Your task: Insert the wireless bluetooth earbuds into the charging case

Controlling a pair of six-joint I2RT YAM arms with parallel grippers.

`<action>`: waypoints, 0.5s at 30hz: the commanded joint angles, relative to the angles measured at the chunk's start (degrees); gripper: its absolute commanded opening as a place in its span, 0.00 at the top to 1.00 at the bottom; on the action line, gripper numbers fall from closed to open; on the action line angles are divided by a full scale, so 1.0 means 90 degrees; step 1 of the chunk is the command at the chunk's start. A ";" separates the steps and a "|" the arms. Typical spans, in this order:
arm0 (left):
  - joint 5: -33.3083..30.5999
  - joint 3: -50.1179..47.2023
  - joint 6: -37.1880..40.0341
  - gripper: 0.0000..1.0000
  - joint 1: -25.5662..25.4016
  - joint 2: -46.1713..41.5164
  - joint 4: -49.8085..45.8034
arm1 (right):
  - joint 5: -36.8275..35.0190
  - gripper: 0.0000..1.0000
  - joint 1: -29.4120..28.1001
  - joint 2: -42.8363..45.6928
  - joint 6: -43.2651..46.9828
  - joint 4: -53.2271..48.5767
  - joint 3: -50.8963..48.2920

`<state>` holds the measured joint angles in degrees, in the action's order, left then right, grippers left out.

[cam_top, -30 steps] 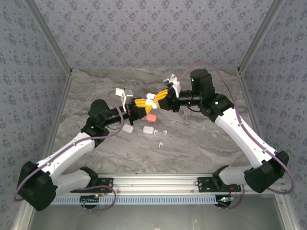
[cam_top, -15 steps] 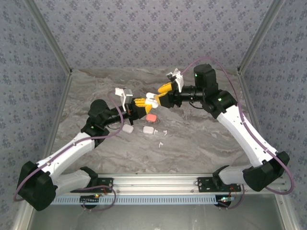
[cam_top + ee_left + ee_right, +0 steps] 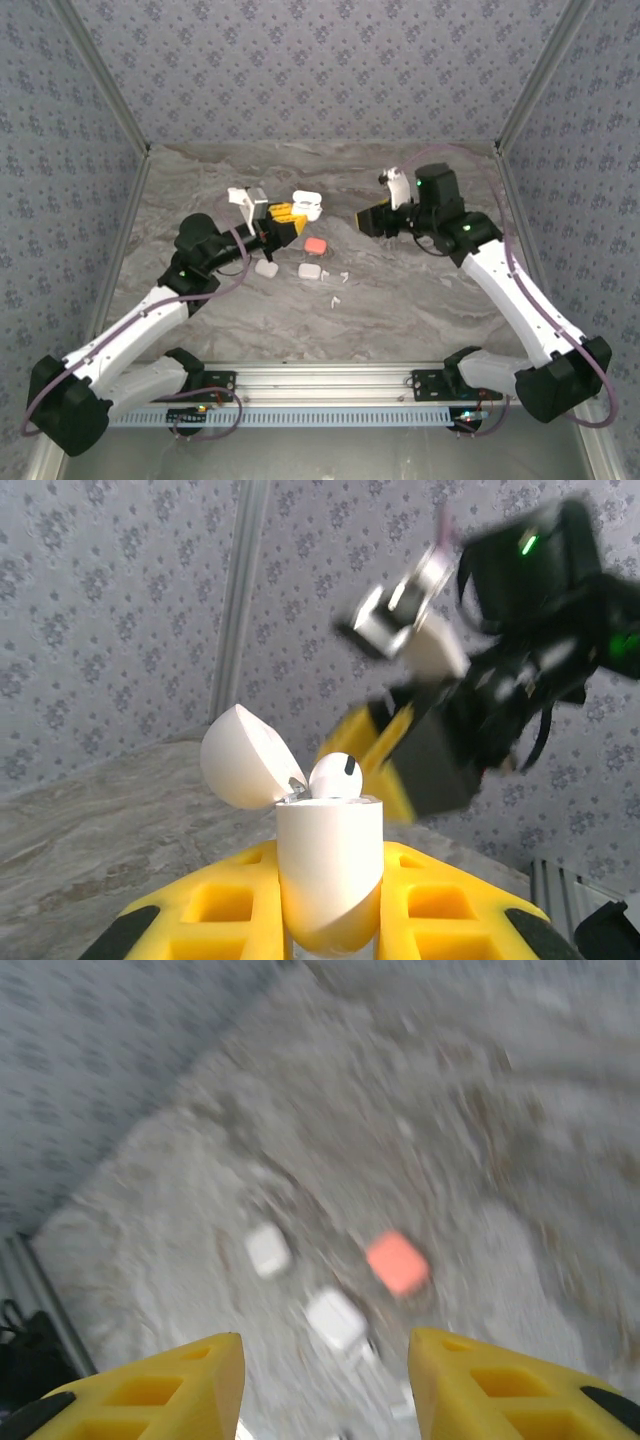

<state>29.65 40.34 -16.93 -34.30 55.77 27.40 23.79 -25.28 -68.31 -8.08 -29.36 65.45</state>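
Left gripper (image 3: 287,212): clamped on the lower body of the white charging case (image 3: 305,205), which it holds upright in the air over the far half of the tabletop (image 3: 420,310), a little left of the middle.
Charging case, left wrist view: the lid (image 3: 245,755) is swung back and open. The rounded head of one white earbud (image 3: 335,777) stands up from the mouth, and I cannot tell whether it is fully seated.
Right gripper (image 3: 372,222): fingers partly open with nothing between them, as its own camera shows. It hangs to the right of the held case, apart from it and angled down at the tabletop.
Loose earbuds (image 3: 335,285): a few tiny white pieces lie near the middle of the tabletop, just beside a closed white case (image 3: 309,270). They sit below and between the two grippers, touched by neither.
Other cases: a coral case (image 3: 316,245) rests just beyond the earbuds, towards the far edge, and a second white case to the left of the first.
Handling: the earbuds are probably very light, hard and glossy, so likely to slip or flick away. A gentle pinch across the stem, leaving the head free, looks safest.
Case: rigid and smooth. It is best held low on the body, clear of the hinge.
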 commanded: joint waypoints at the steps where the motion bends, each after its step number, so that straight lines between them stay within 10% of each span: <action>1: -0.0314 -0.0186 0.0260 0.96 -0.0051 -0.0364 -0.0229 | -0.0765 0.52 -0.0260 -0.0184 -0.0617 -0.0239 -0.0835; 15: -0.0461 -0.0312 0.0279 0.96 -0.0050 -0.0671 -0.0534 | -0.0480 0.58 -0.1553 -0.2190 -0.0750 0.1367 -0.1788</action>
<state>26.06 36.88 -15.44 -34.30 50.63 21.82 18.85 -38.39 -85.78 -14.63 -20.16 48.73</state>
